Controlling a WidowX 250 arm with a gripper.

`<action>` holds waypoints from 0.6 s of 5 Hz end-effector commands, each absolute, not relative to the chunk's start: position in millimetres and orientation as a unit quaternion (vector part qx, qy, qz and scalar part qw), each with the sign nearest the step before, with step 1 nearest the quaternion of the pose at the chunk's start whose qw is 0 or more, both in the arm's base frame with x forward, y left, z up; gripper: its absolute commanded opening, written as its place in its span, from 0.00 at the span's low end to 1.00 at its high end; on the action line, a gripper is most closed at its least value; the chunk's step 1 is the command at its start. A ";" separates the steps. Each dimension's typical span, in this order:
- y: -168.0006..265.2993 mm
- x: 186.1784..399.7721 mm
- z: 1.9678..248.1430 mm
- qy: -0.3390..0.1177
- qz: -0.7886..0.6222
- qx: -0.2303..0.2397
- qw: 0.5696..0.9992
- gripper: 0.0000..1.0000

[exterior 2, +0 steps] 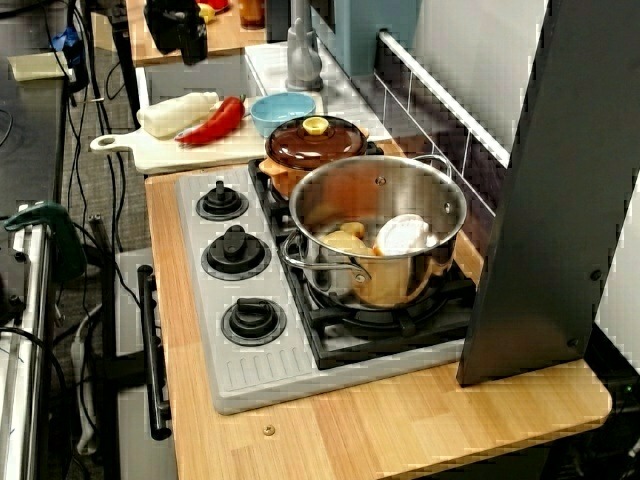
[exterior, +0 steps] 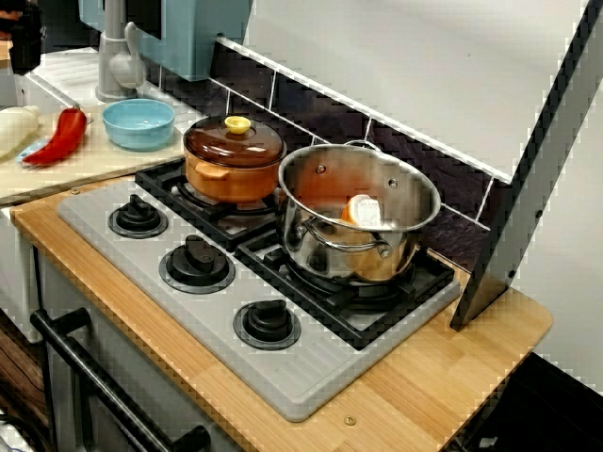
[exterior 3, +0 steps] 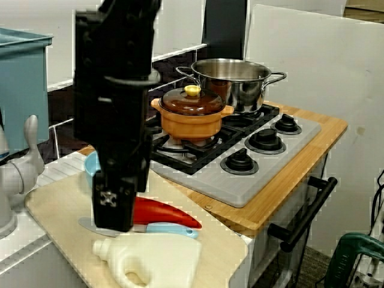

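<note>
In the view from the cutting-board side, my black gripper (exterior 3: 114,221) hangs low over the wooden cutting board (exterior 3: 57,210). Its tip is well away from the stem end of a red pepper (exterior 3: 163,214). The fingers are not distinguishable, and nothing shows between them. A white plastic bottle (exterior 3: 150,264) lies in front of the pepper, and a blue-handled utensil (exterior 3: 171,230) lies between them. In the high view, the gripper (exterior 2: 180,28) appears only at the top edge, above the bottle (exterior 2: 175,112) and pepper (exterior 2: 212,122). The front view shows pepper (exterior: 58,137) and bottle (exterior: 17,127) at far left.
A blue bowl (exterior: 138,122) sits on the board. An orange pot with a brown lid (exterior: 231,160) stands on the stove, next to a steel pot (exterior: 358,212) holding food. A faucet (exterior: 113,56) stands behind the bowl. A dark slanted panel (exterior: 528,207) rises at the counter's right end.
</note>
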State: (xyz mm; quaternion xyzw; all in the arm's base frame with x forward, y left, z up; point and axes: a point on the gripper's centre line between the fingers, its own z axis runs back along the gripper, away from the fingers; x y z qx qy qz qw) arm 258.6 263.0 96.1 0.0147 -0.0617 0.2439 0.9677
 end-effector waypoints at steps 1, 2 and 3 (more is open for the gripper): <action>260.5 262.1 105.6 -0.090 0.247 0.024 0.965 1.00; 264.7 268.3 101.2 -0.082 0.254 0.025 0.963 1.00; 272.1 274.7 98.1 -0.076 0.260 0.024 0.962 1.00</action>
